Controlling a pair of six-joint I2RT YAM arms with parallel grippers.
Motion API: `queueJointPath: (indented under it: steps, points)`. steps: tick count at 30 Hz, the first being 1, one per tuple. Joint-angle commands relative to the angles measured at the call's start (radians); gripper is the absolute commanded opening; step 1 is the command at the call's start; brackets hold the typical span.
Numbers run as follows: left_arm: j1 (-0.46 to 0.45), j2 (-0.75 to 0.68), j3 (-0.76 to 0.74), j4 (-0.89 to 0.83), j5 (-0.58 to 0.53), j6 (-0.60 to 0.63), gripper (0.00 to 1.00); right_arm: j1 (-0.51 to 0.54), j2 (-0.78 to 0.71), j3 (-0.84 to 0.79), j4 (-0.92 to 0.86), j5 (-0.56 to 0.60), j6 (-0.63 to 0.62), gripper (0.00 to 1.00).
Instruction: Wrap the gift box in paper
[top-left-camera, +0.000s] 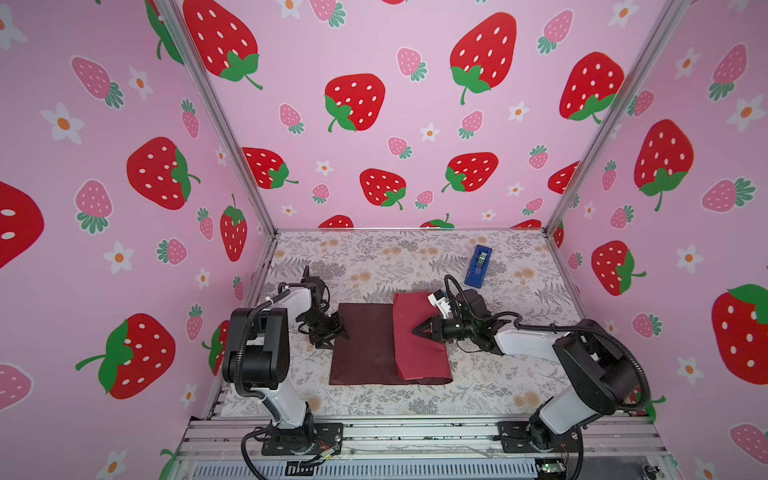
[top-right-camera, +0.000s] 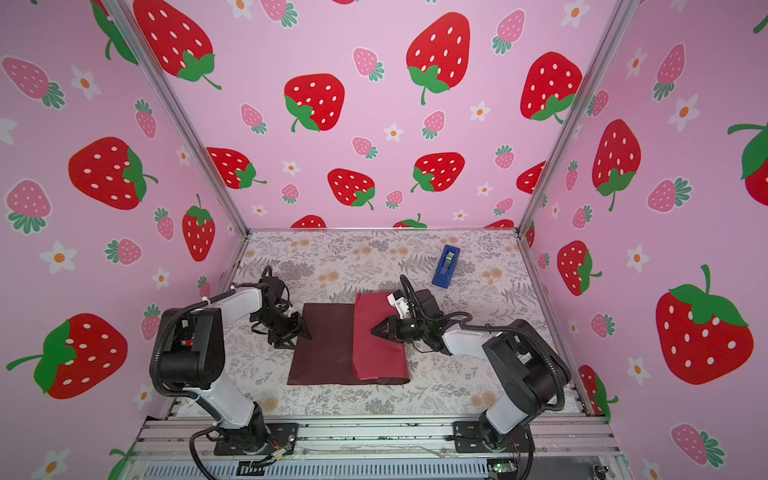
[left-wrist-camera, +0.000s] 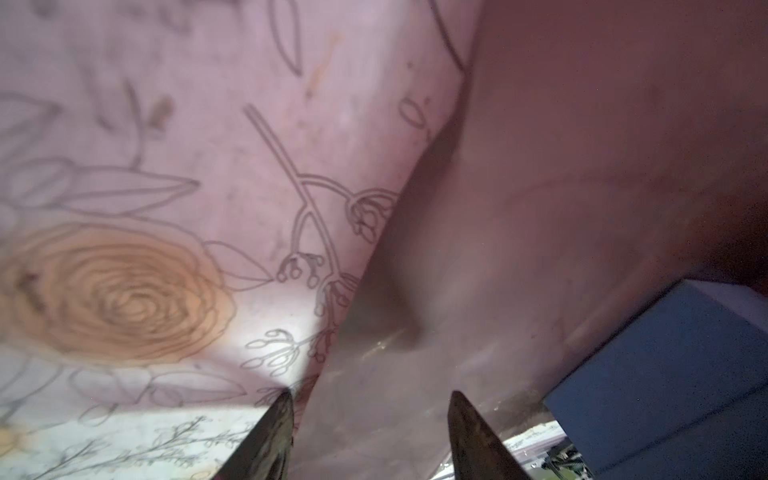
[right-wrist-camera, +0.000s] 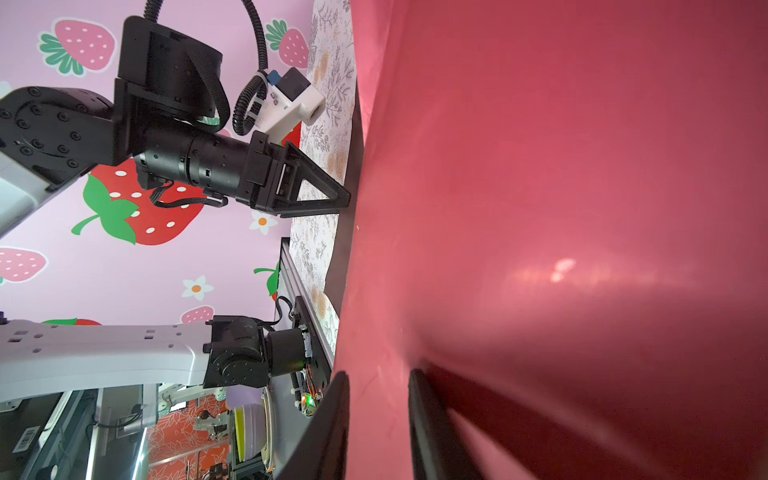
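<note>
Left arm (top-left-camera: 257, 347), right arm (top-left-camera: 598, 368): white link shells, black joint housings, black corrugated cable conduit. Left gripper (right-wrist-camera: 343, 204): black, triangular open-frame jaws. White wrist camera housing (right-wrist-camera: 291, 104).

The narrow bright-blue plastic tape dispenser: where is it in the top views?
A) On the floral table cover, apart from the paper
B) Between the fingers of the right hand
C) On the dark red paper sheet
A: in both top views the narrow bright-blue plastic tape dispenser lies on the floral table cover, clear of the dark red paper sheet.
</note>
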Motion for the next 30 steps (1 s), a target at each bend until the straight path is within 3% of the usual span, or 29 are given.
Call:
queueJointPath:
  steps: [1,9,12,22,27,30]
  points:
    - [0.007,-0.009,0.012,0.001,0.085,0.027,0.61,0.005,0.034,-0.008,-0.116,0.067,-0.013,0.28]
    - [0.023,-0.053,0.000,0.032,0.135,0.022,0.54,0.005,0.040,-0.004,-0.117,0.065,-0.012,0.28]
    - [0.024,-0.066,0.001,0.027,0.092,0.018,0.52,0.005,0.041,-0.003,-0.118,0.064,-0.011,0.28]
    - [0.023,-0.081,-0.009,0.033,0.092,0.011,0.19,0.005,0.040,-0.004,-0.118,0.065,-0.011,0.28]
    - [0.018,-0.115,-0.024,0.058,0.149,0.001,0.02,0.005,0.039,-0.007,-0.120,0.068,-0.011,0.28]
    - [-0.002,-0.151,-0.026,0.059,0.170,-0.002,0.00,0.006,0.036,-0.010,-0.121,0.069,-0.011,0.28]
